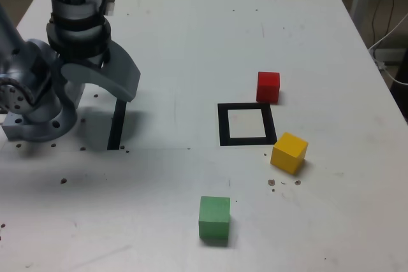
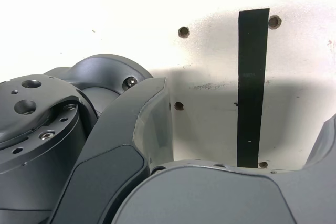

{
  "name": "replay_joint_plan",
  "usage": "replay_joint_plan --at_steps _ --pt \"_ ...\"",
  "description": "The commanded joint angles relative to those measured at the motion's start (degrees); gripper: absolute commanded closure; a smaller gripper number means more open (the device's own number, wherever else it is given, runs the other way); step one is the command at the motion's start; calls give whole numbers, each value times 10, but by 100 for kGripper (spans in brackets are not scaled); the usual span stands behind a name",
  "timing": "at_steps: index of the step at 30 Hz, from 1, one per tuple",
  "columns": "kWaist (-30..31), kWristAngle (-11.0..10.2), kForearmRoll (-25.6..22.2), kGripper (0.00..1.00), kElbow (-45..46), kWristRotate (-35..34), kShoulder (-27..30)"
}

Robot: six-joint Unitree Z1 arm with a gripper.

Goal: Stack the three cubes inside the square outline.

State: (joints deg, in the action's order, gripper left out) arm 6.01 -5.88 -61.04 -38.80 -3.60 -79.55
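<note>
Presently, at the exterior view's far left, the arm base [image 1: 39, 122] is standing well apart from the square [image 1: 222, 125]. The claw [image 2: 250, 98] is hanging to the left of the square too; its jaws are standing wide apart, and they are holding nothing. Between base and square, the black strip [image 1: 117, 124] is lying flat, so it is hardly blocking anything.

The green cube [image 1: 214, 218] is sitting below the square, slightly to its left. Inside the square only bare white is showing, so the stacking is waiting for its first cube, and all three placings are remaining.

The red cube [image 1: 268, 87] is resting at the square's upper right corner; whether it is touching the tape, I cannot tell. The yellow cube [image 1: 289, 153] is sitting turned, just beside the lower right corner. These two are perhaps leaving little room for the jaws on that side of the square.
</note>
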Motion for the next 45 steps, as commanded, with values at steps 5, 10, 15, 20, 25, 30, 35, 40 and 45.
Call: replay_joint_plan --at_steps 5,10,15,20,25,30,35,40,45 --pt "1 -1 10 3 -1 -1 2" --pt "1 -2 15 3 -1 0 -1" --pt "1 -5 17 3 -14 0 -5" --pt "-2 -13 -16 3 -72 3 -17" --pt "-18 -19 -65 3 -169 16 -51" --pt "-37 -16 -113 3 -284 39 -108" --pt "-64 -1 -140 3 -384 77 -171" --pt "-81 7 -163 3 -479 102 -242" --pt "-88 5 -178 3 -554 113 -309"
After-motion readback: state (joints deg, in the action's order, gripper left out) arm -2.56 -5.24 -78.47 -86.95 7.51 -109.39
